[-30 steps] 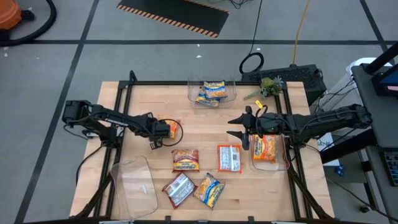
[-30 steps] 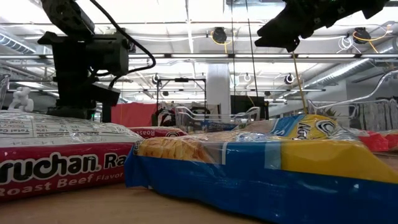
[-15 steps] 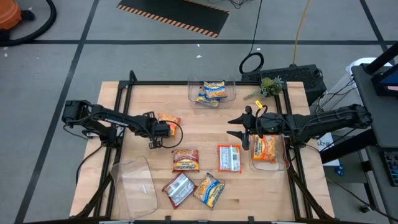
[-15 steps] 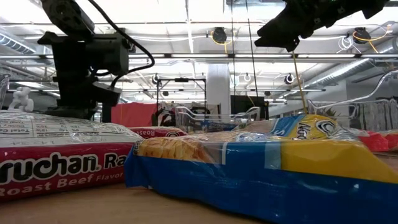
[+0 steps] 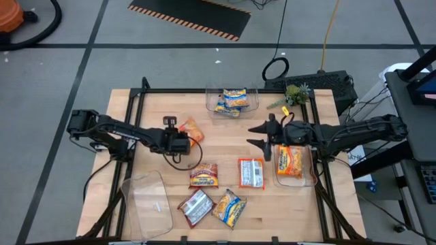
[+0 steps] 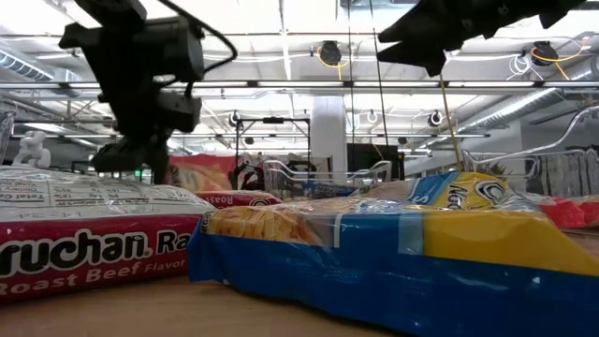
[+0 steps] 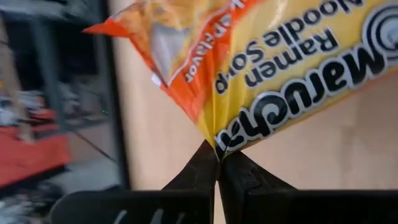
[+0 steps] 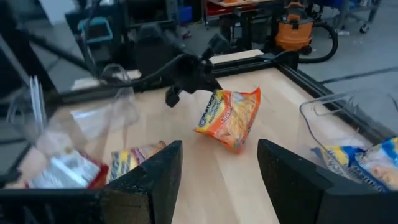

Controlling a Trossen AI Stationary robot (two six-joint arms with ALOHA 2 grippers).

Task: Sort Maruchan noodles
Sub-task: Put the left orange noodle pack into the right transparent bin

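Over on the left, the left gripper (image 5: 187,139) has its fingers (image 7: 239,177) pinched tight on the edge of an orange packet (image 5: 192,128), and the packet hangs lifted off the wooden surface (image 5: 157,109), tilted, with its printed face toward the wrist camera. From the right wrist view the same orange packet (image 8: 229,118) shows dangling from that dark gripper above the boards. Near the front left corner stands a clear bin (image 5: 146,201), with nothing I can make out inside it.

Moving toward the middle, four packets lie flat on the surface: a dark red one (image 5: 203,175) just below the raised packet, a red-and-silver one (image 5: 195,207) near the front edge, a blue-and-yellow one (image 5: 229,207) beside it, and a second red-and-silver one (image 5: 251,172) further right. At the far edge, centre, a second clear bin (image 5: 253,103) holds blue-and-yellow packets (image 5: 233,100).

To the right, the right gripper (image 5: 263,136) hovers above the surface with its fingers (image 8: 149,174) spread apart and nothing between them. Just beside it, at the right edge, a third clear bin (image 5: 308,178) holds an orange packet (image 5: 289,161). A small green plant (image 5: 296,94) sits near the back right corner.
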